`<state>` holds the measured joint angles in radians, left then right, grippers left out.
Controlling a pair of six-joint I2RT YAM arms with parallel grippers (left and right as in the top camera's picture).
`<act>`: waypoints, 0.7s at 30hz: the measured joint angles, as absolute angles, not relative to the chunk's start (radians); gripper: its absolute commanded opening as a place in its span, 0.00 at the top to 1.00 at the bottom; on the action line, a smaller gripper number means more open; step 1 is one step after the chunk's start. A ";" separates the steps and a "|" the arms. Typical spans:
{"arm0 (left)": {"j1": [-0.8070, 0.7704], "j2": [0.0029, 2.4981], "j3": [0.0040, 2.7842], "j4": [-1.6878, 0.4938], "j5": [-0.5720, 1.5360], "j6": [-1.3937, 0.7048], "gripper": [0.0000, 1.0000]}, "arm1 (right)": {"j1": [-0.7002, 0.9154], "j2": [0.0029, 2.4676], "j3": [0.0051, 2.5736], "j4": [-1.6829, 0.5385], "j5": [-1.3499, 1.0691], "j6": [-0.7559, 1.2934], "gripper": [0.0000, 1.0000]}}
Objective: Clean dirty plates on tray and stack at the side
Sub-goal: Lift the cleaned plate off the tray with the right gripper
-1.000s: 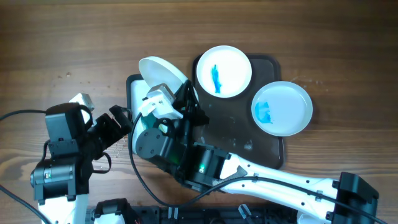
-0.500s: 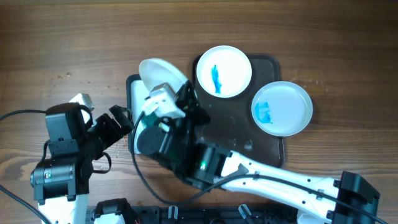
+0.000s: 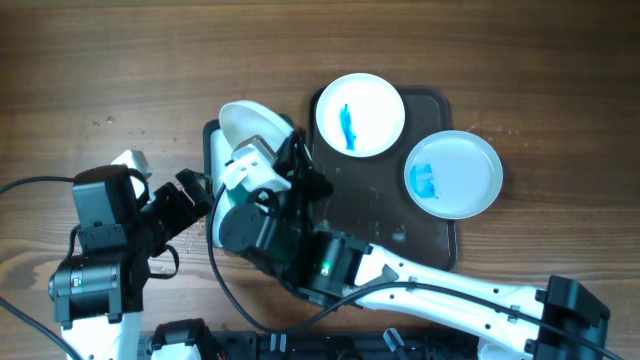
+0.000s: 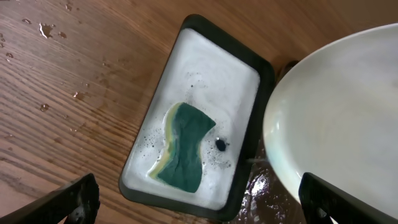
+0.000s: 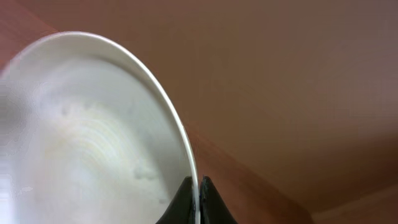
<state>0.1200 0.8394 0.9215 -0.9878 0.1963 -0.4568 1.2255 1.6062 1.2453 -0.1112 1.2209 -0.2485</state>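
Observation:
My right gripper [image 5: 198, 200] is shut on the rim of a plain white plate [image 3: 250, 122] and holds it tilted above the small basin [image 3: 212, 135]. The same plate fills the right of the left wrist view [image 4: 339, 118] and the left of the right wrist view [image 5: 81, 143]. Two more white plates with blue smears, one at the back [image 3: 360, 112] and one at the right [image 3: 452, 173], rest on the dark brown tray [image 3: 380, 215]. My left gripper [image 4: 199, 208] is open and empty, above the table left of the basin.
The white-bottomed basin [image 4: 205, 62] holds a green sponge [image 4: 183, 146] in soapy water. Water drops lie on the wood tabletop [image 4: 56, 81] to its left. The right arm's body [image 3: 300, 240] covers the tray's left part.
The held white plate has shifted slightly left and tilted a little with the right gripper. The left arm and the two smeared plates have not moved.

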 measured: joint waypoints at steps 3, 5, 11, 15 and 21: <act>0.120 0.839 0.921 -0.988 0.196 -0.457 0.00 | 1.232 1.606 1.245 -0.108 1.221 -0.252 0.96; 0.120 0.839 0.921 -0.988 0.196 -0.457 0.00 | 1.233 1.606 1.245 -0.108 1.227 -0.252 0.96; 0.120 0.839 0.921 -0.988 0.196 -0.457 0.00 | 1.232 1.606 1.245 -0.108 1.236 -0.233 0.96; 0.120 0.839 0.921 -0.988 0.196 -0.457 0.00 | 1.232 1.606 1.245 -0.109 1.239 -0.229 0.96; 0.120 0.839 0.921 -0.988 0.196 -0.457 0.00 | 1.232 1.606 1.245 -0.109 1.239 -0.229 0.96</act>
